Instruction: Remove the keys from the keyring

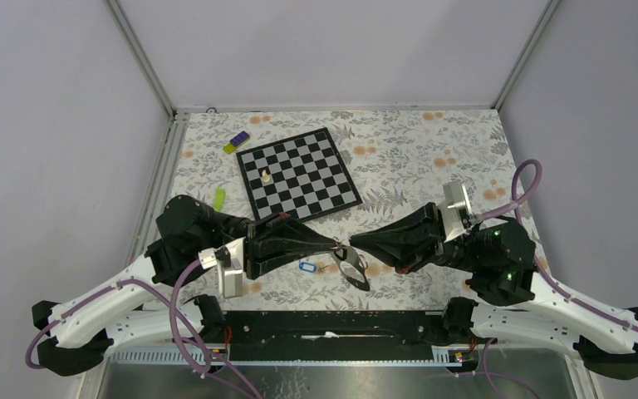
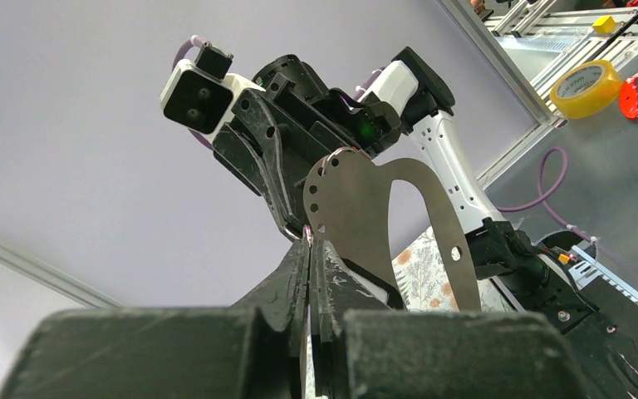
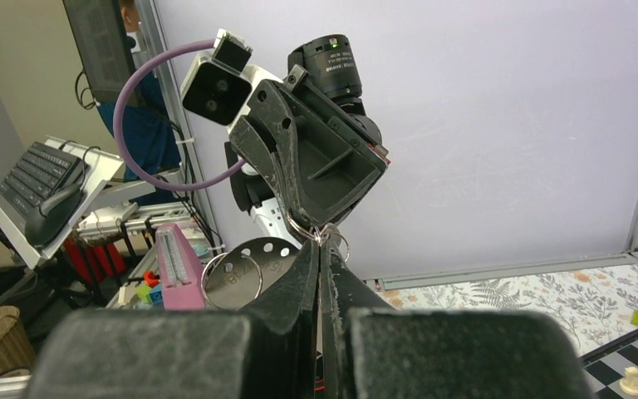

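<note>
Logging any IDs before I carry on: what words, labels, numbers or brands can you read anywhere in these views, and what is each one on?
No text can be read for certain.
Round metal disc, seen from the right wrist: engraved characters, too blurred to read.
Blue tag: white label, too small to tell whether anything is written on it.
Yellow tape roll in the background: faint print, unreadable.

chessboard (image 1: 307, 166) behind, keyring (image 1: 344, 248) between left gripper (image 1: 336, 246) and right gripper (image 1: 354, 243)
</note>
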### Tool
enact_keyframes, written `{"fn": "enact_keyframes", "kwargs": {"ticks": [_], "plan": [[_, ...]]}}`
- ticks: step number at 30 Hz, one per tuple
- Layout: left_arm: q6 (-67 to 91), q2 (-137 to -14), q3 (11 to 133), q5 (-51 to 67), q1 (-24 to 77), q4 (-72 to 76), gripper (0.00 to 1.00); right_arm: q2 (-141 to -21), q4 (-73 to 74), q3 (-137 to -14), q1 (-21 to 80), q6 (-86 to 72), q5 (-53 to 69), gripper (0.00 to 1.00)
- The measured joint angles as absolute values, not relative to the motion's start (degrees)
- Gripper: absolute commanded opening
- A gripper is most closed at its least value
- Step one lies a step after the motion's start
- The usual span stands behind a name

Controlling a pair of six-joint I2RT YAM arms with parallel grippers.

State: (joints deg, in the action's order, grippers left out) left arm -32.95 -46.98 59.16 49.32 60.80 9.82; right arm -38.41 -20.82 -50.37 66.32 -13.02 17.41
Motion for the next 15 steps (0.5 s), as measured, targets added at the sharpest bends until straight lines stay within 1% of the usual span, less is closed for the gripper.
{"fn": "enact_keyframes", "kwargs": {"ticks": [15], "plan": [[-33.19, -47.37, 59.16, 48.21, 60.77, 10.02, 0.0, -38.41, -26.11, -48.36, 66.35, -18.79, 13.04, 0.0]]}}
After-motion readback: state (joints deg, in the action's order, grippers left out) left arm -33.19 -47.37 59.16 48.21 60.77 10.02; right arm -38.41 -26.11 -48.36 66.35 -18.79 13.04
